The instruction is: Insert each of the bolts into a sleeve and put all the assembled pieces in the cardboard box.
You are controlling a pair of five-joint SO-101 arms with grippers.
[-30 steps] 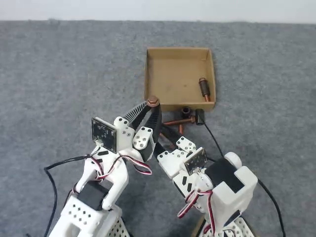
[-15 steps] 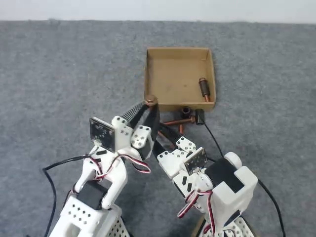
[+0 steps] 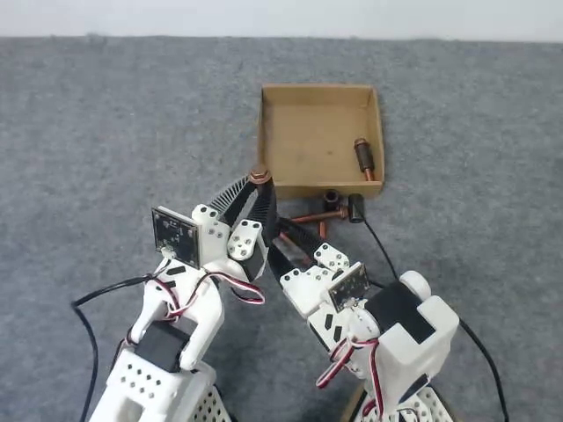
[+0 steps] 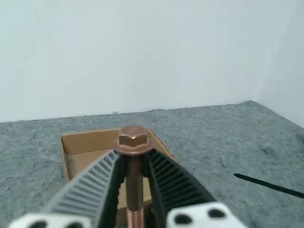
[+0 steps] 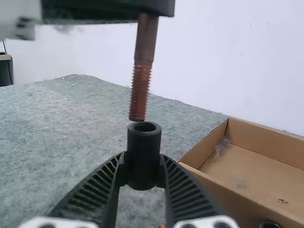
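Left fingers: you had them closed on a bolt, gripping the shank just below its hex head, threaded end pointing down.
Right fingers: you had them clamped around a black sleeve, which stood upright with its open bore facing up.
Key relation: the bolt's tip hung straight above the sleeve's mouth, just clear of the rim and not yet inside. Both long axes ran vertical and looked close to one line, with the tip perhaps slightly off the bore's centre.
Nearer arm: your left arm carried the part that had to travel, and your right only had to hold steady.
Next move, as a judgement: you needed a straight drop along that shared axis, with a small sideways correction first if the tip was off.
Risk: the thread could have caught on the rim and tilted the sleeve in your grip.
Box: it stood open just beyond both pairs of fingers, with one assembled piece lying against a side wall.
Bench: a loose bolt and two spare sleeves lay by the box's near wall, so you had more pairs left to do.
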